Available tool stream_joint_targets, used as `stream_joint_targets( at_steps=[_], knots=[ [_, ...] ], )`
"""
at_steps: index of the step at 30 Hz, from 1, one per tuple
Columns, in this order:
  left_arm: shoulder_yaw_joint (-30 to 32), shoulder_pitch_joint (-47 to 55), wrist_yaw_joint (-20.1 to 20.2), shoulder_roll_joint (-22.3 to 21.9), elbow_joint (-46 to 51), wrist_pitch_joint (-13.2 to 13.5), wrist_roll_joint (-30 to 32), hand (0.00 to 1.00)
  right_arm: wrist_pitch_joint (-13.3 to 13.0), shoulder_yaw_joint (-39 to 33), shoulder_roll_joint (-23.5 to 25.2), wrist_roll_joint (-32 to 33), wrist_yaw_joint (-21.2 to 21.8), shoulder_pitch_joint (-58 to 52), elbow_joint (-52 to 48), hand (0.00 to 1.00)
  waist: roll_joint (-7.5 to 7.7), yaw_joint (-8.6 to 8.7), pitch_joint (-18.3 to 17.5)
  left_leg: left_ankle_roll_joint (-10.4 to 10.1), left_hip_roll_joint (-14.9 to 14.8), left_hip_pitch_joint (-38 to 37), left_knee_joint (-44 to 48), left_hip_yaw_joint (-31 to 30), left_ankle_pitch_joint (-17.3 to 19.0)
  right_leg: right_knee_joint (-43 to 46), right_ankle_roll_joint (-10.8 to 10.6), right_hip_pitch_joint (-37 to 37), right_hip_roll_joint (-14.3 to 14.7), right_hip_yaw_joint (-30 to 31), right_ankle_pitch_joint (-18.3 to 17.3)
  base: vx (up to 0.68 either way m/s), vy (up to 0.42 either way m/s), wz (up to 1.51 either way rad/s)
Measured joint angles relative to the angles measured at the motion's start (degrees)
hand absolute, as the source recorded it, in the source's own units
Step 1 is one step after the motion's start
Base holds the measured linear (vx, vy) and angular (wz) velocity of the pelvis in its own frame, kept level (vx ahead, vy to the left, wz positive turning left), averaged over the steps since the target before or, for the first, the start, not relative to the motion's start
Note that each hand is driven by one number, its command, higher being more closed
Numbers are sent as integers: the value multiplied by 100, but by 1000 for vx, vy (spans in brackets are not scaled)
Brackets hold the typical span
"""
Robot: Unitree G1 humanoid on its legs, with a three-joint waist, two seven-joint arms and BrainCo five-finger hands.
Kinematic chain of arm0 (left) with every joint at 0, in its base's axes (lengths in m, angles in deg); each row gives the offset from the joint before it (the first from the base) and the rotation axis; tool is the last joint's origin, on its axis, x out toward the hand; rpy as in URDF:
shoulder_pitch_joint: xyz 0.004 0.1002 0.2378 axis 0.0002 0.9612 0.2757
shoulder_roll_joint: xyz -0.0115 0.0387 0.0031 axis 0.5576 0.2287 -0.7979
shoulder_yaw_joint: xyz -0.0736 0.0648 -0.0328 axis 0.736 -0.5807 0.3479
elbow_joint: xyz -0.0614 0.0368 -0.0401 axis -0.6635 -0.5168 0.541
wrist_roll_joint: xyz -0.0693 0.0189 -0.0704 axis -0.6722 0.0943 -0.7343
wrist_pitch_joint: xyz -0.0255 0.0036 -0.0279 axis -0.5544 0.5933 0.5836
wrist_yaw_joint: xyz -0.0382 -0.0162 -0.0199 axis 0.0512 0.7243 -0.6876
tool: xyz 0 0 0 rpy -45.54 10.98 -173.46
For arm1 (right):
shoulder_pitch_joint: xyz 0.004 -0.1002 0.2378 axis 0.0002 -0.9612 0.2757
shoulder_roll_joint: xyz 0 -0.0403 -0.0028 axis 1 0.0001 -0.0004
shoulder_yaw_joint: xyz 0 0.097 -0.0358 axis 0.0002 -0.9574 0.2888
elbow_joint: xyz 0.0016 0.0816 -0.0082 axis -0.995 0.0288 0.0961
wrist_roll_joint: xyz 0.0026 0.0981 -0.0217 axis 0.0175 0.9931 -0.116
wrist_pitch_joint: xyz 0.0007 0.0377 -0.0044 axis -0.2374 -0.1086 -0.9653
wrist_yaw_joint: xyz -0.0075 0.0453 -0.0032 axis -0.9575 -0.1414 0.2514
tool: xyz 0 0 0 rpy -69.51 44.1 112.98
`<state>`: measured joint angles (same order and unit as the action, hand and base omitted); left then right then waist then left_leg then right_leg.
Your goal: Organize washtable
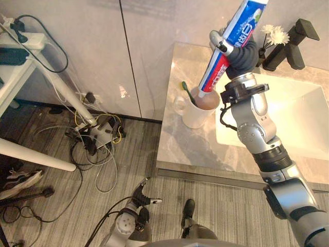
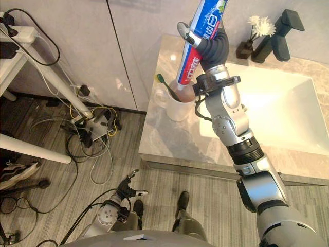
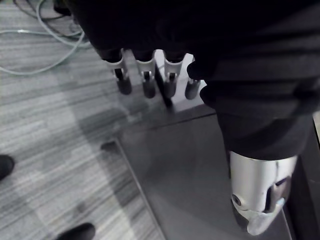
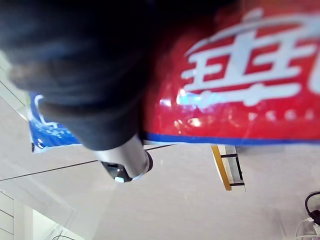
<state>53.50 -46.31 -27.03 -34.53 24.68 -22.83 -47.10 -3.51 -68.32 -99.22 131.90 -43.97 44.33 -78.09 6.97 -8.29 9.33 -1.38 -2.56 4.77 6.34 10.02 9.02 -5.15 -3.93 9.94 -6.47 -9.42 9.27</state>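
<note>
We clench our right hand [image 1: 241, 54] round the red, white and blue toothpaste tube [image 1: 215, 69], cap end entering the white ceramic mug [image 1: 195, 117] beside the green toothbrush [image 1: 187, 92]. Letting go remains, we judge. Left hand [image 1: 141, 198] hangs low, fingers relaxed.

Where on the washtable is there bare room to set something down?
Bare counter runs from the mug to the front edge, left of the basin. Crowded: the mug, where the right hand holds the toothpaste tube beside a toothbrush, and the back, with flower vase and faucet.
</note>
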Motion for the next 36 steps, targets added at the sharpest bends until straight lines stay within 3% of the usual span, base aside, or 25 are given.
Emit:
stream_joint_targets(
  at_steps=[18,19,36],
  knots=[
    [6,10,0,-13,100,0,-1,0,130,9,27,-4,112,-692,-88,100,45,6,124,0,3,1,-3,1,1,1,0,4,2,3,0,0,0,0],
    [6,18,0,-13,138,0,-1,0,141,12,32,-6,122,-783,-236,0,45,3,124,0,3,0,-4,1,1,1,0,3,3,3,0,0,0,0],
    [28,150,-3,-17,213,2,-1,0,211,5,200,-290,154,-1028,-400,0,47,7,122,0,6,-14,-2,35,1,1,0,2,4,48,0,0,0,0]
  ],
)
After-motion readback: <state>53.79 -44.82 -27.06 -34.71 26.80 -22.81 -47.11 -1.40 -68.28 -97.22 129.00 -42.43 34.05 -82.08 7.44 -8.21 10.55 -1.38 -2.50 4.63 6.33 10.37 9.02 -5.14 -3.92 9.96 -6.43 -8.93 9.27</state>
